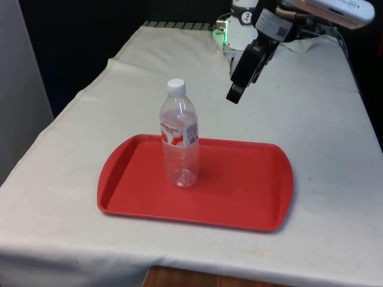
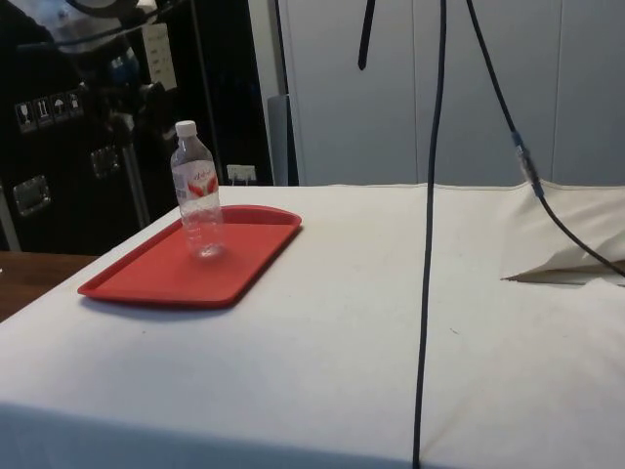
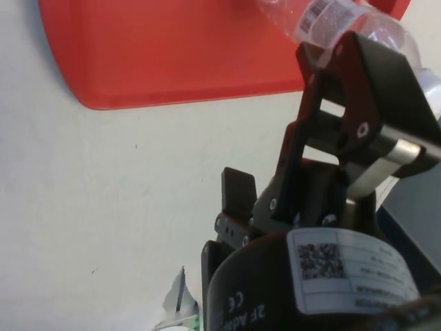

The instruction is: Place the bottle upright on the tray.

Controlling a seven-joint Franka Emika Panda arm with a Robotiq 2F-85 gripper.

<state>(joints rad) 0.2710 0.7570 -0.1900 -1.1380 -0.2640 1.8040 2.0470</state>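
Red tray at near end of white-clothed table. Clear bottle with white cap, upright on tray's left half in the front view. Black gripper raised high above the tray, well apart from bottle. Jaw state: open.

In the wrist view the bottle and the tray are cut off at the picture's edge, and a finger covers part of the bottle. The bottle's label seems red and white, its print unreadable.
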